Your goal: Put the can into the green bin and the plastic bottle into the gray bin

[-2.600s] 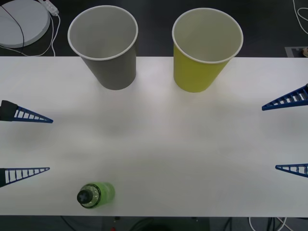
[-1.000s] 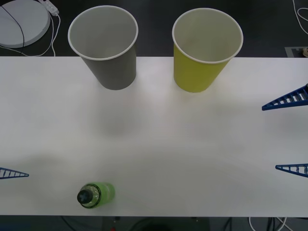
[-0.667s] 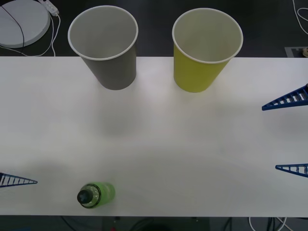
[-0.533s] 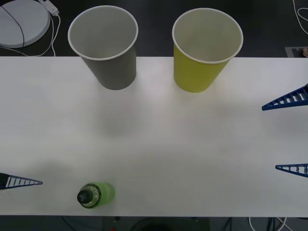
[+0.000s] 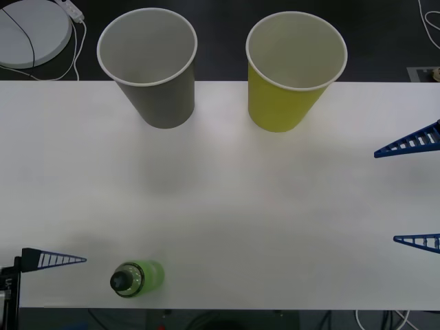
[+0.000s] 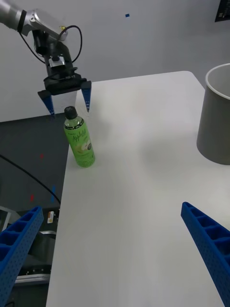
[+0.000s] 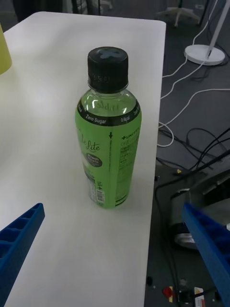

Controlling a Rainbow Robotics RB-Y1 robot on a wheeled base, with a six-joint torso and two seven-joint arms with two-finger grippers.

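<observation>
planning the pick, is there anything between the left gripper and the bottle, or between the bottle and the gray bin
Nothing visible. The left gripper, fingers open, faces the upright plastic bottle at the table's near edge with only bare tabletop between. The stretch from the bottle to the gray bin is bare too.

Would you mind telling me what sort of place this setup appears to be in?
Probably a robotics lab: a bare white table, loose cables on the dark floor, and a round white stand base beside it.
</observation>
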